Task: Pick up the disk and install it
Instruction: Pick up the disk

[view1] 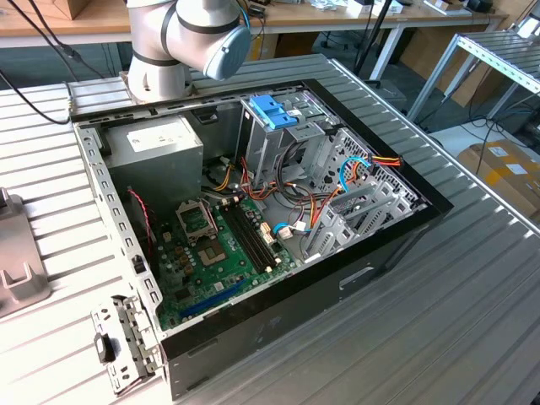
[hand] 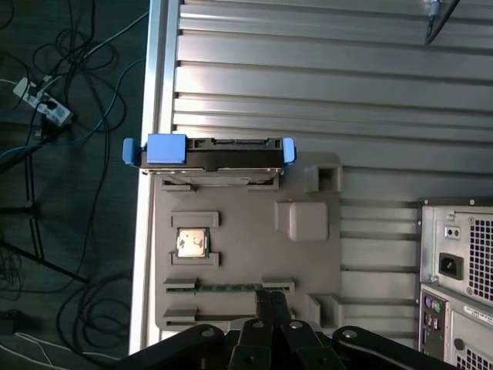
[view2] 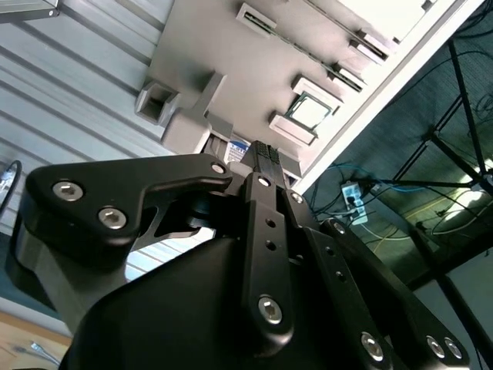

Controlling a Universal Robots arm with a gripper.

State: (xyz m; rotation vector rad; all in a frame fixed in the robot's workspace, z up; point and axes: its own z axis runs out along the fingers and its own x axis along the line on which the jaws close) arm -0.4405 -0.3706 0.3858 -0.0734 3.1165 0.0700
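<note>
Now the hand (hand: 271, 299) hangs over one end of a grey tray (hand: 246, 258), its two black fingers pressed together with nothing between them; the tips meet in both wrist views. It touches nothing. Just under the tips a memory stick (hand: 227, 287) lies in its slot, and a little farther along a processor chip (hand: 191, 242) sits in a square recess. At the tray's far end the disk (hand: 231, 154) stands on its long edge in a slot, with blue rails (hand: 166, 149) clipped to both ends. Standing it this way probably leaves its broad faces free for a pinch from above. It has not been lifted, so the task looks to be at its start.

The tray rests on the ribbed metal surface (hand: 308, 77), near the computer case (view1: 363, 261). In the exterior view the case lies on its side with the panel off, likely so the arm (view1: 181, 38) can reach in from above. Inside, the motherboard (view1: 219, 245) lies nearest, the power supply box (view1: 156, 148) sits toward the exterior view's left, and the drive cage (view1: 274, 135) stands upright beyond.
</note>
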